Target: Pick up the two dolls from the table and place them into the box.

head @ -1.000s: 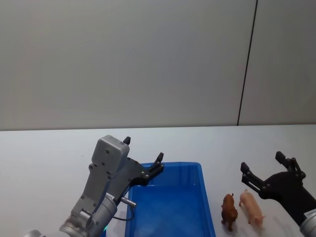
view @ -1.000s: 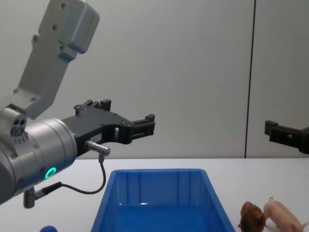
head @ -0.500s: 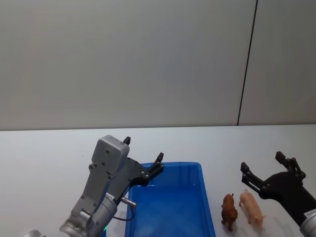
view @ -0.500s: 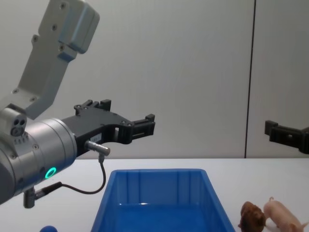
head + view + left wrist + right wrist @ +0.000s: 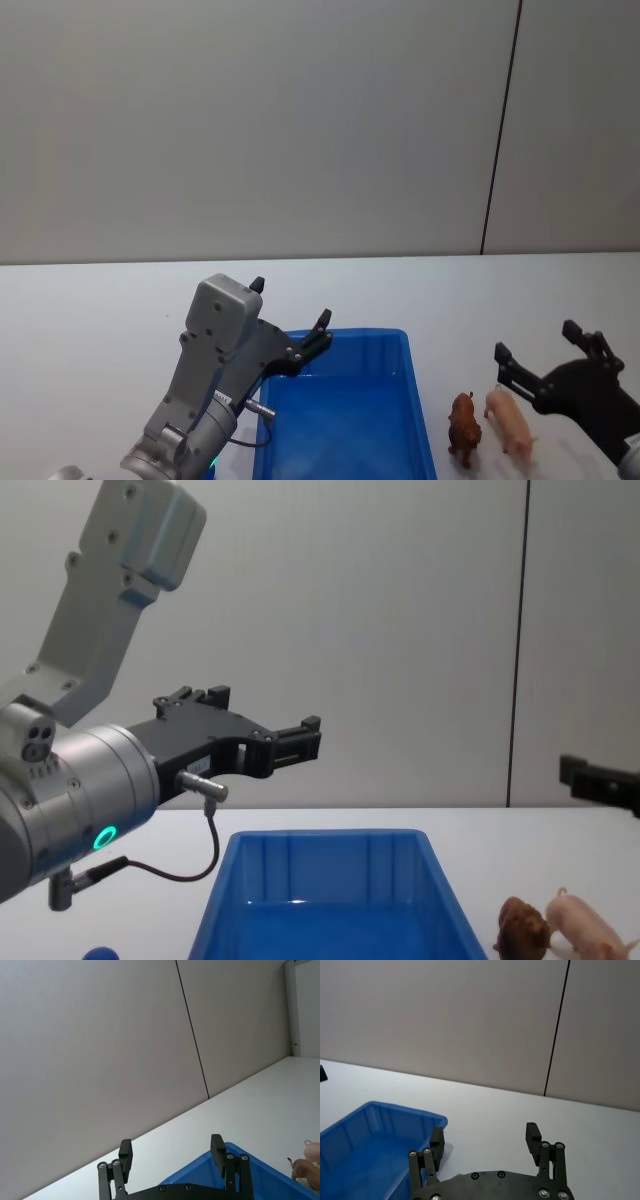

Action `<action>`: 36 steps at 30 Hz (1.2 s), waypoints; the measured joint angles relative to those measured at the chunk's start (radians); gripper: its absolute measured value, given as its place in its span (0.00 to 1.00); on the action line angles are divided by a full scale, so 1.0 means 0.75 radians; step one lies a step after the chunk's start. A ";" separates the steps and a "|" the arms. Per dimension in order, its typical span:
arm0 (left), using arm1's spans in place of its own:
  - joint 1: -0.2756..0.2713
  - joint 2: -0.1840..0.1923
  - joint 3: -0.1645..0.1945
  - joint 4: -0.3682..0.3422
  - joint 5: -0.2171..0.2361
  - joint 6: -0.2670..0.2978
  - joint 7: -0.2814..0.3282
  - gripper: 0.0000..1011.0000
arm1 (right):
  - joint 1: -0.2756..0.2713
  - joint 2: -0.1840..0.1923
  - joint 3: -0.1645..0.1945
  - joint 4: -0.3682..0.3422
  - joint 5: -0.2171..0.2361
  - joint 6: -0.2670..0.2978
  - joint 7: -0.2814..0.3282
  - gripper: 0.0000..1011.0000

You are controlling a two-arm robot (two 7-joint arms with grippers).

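the two dolls, pig (image 5: 510,420) and brown animal (image 5: 464,428), look light, rigid; we'd grip their torsos. right gripper (image 5: 533,338) near them, left gripper (image 5: 290,300) above box (image 5: 380,345) rim, fingers spread.

Perhaps 1 small blue ball (image 5: 100,954); grey wall (image 5: 400,600), 1 dark seam (image 5: 519,640).

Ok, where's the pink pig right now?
In the head view, the pink pig stands on the table on the robot's right, right of the brown doll and the blue box, with the open right gripper raised close by.
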 joint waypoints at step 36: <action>0.000 0.000 0.000 0.000 0.000 0.000 0.000 0.99 | 0.010 0.029 -0.002 0.170 -0.029 0.185 0.157 0.99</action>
